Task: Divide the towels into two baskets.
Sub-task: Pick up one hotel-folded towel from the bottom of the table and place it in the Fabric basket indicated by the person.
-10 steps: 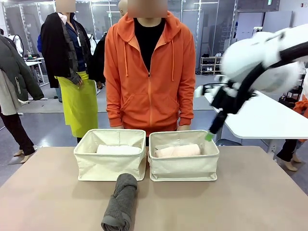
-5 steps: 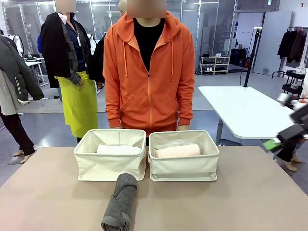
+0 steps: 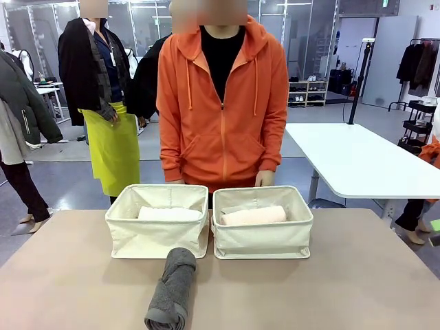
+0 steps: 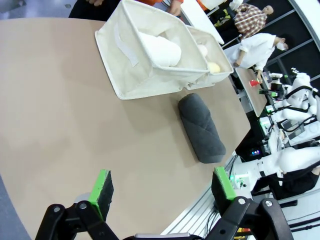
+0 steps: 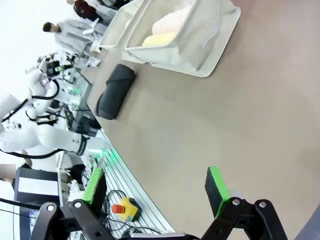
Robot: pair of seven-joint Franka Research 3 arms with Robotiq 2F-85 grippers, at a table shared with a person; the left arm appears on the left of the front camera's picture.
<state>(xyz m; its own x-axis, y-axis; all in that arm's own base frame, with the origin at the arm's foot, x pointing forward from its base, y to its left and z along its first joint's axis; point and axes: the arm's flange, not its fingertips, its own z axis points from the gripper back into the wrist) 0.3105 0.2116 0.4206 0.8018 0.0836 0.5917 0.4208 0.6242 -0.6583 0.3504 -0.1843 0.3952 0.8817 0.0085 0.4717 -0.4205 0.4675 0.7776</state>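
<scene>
Two cream baskets stand side by side at the table's far middle. The left basket [image 3: 157, 238] holds a white towel [image 3: 168, 214]. In the right basket [image 3: 262, 240] lies a pale pink towel [image 3: 253, 216], with a pale yellow towel [image 5: 159, 39] beside it in the right wrist view. A dark grey towel [image 3: 172, 289] lies rolled on the table in front of the left basket. My left gripper [image 4: 162, 189] hangs open and empty above the table's near-left part, well short of the grey towel [image 4: 201, 127]. My right gripper [image 5: 155, 189] is open and empty over the table's right edge.
A person in an orange hoodie [image 3: 221, 103] stands right behind the baskets, one hand [image 3: 265, 179] near the right basket's far rim. A white table [image 3: 350, 161] stands at the back right. A yellow box with a red stop button [image 5: 123, 209] sits below the table's edge.
My right arm swung away from above the right basket, off to the right and out of the front view. The person shifted slightly to the right. The towels stayed put.
</scene>
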